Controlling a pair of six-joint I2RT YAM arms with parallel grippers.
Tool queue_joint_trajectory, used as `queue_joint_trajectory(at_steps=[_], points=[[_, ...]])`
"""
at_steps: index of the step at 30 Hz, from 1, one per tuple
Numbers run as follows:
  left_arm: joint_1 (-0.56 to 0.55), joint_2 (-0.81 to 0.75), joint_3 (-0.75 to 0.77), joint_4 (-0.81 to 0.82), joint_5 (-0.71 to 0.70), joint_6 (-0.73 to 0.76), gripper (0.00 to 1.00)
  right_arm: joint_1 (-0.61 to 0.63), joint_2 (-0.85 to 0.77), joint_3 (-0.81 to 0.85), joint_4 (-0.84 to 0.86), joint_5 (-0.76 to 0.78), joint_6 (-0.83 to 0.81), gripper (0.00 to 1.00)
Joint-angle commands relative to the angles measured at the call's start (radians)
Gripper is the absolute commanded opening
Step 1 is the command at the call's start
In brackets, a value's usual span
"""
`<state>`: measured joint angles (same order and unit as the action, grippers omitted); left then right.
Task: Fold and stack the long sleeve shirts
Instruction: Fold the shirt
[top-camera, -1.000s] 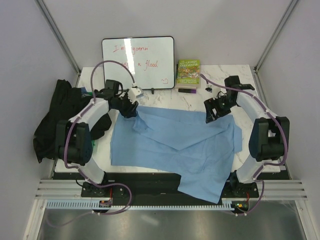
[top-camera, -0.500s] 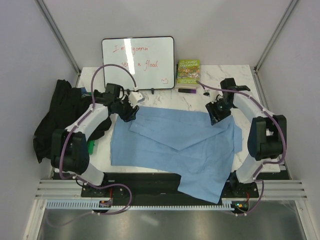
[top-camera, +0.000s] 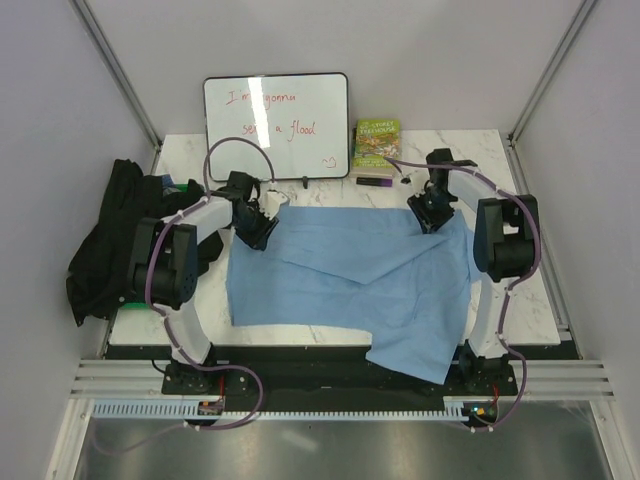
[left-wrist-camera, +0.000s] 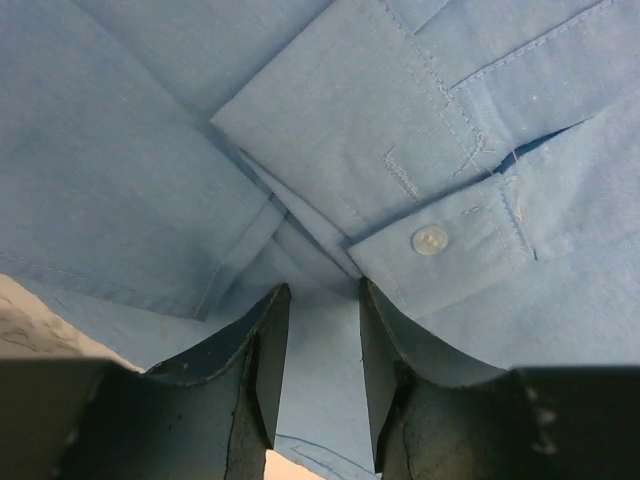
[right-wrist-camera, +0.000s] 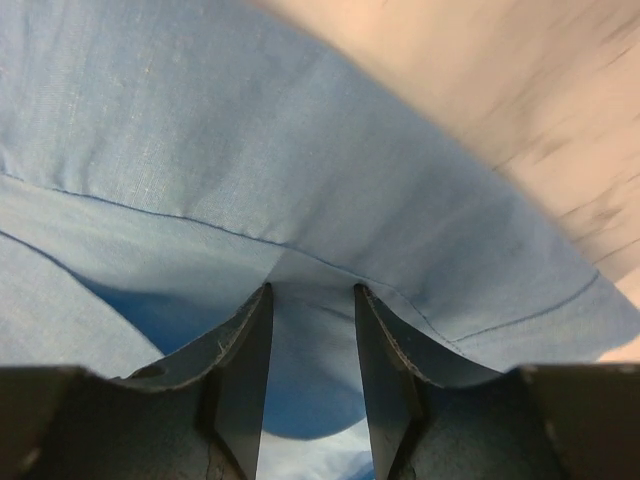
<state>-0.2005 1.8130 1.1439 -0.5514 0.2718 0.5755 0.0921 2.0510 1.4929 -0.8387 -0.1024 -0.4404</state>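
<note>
Blue shirt (top-camera: 350, 275) lies flat, pressed by left hand (left-wrist-camera: 315, 305) and right hand (right-wrist-camera: 310, 300).

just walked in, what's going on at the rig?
Both arms are working the light blue shirt, which is spread across the table. The left hand presses on cloth near its far-left corner and the right hand near its far-right corner. The black shirt lies heaped at the table's left edge, untouched. Nothing is stacked yet.
</note>
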Motion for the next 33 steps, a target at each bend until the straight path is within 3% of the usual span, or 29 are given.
queue_joint_trajectory(at_steps=[1, 4, 5, 7, 9, 12, 15, 16, 18, 19, 22, 27, 29, 33], points=[[0.024, 0.118, 0.105, 0.005, -0.077, -0.082, 0.41, -0.003, 0.154, 0.195, 0.098, 0.089, 0.028, 0.46], [0.024, 0.16, 0.177, -0.007, -0.063, -0.08, 0.41, -0.003, 0.199, 0.318, 0.084, 0.087, 0.045, 0.49], [0.026, 0.155, 0.203, -0.019, 0.007, -0.077, 0.41, -0.006, 0.196, 0.34, 0.063, 0.079, 0.045, 0.52], [0.021, 0.074, 0.194, -0.033, 0.07, -0.062, 0.43, -0.029, 0.143, 0.375, 0.033, 0.008, 0.034, 0.56], [0.018, -0.012, 0.149, -0.051, 0.234, -0.03, 0.48, -0.073, 0.05, 0.388, -0.029, -0.104, 0.02, 0.64], [-0.071, -0.255, 0.028, -0.056, 0.323, 0.083, 0.59, -0.145, -0.087, 0.38, -0.144, -0.224, -0.033, 0.76], [-0.278, -0.469, -0.11, -0.032, 0.29, 0.167, 0.61, -0.183, -0.211, 0.278, -0.23, -0.292, -0.104, 0.77], [-0.401, -0.554, -0.175, 0.013, 0.273, 0.17, 0.61, -0.192, -0.238, 0.248, -0.25, -0.333, -0.121, 0.77], [-0.529, -0.613, -0.234, 0.083, 0.262, 0.166, 0.62, -0.218, -0.313, 0.181, -0.299, -0.384, -0.156, 0.76], [-0.659, -0.635, -0.286, 0.123, 0.22, 0.161, 0.62, -0.227, -0.334, 0.118, -0.321, -0.434, -0.176, 0.76], [-0.842, -0.624, -0.325, 0.251, 0.156, 0.172, 0.6, -0.238, -0.423, -0.015, -0.387, -0.451, -0.285, 0.71], [-0.852, -0.497, -0.277, 0.217, 0.098, 0.043, 0.54, -0.247, -0.665, -0.318, -0.454, -0.346, -0.563, 0.58], [-0.768, -0.506, -0.286, 0.19, 0.13, -0.029, 0.53, -0.247, -0.789, -0.417, -0.461, -0.283, -0.648, 0.54], [-0.52, -0.535, -0.296, 0.009, 0.227, -0.059, 0.55, -0.239, -0.936, -0.603, -0.516, -0.246, -0.825, 0.57]])
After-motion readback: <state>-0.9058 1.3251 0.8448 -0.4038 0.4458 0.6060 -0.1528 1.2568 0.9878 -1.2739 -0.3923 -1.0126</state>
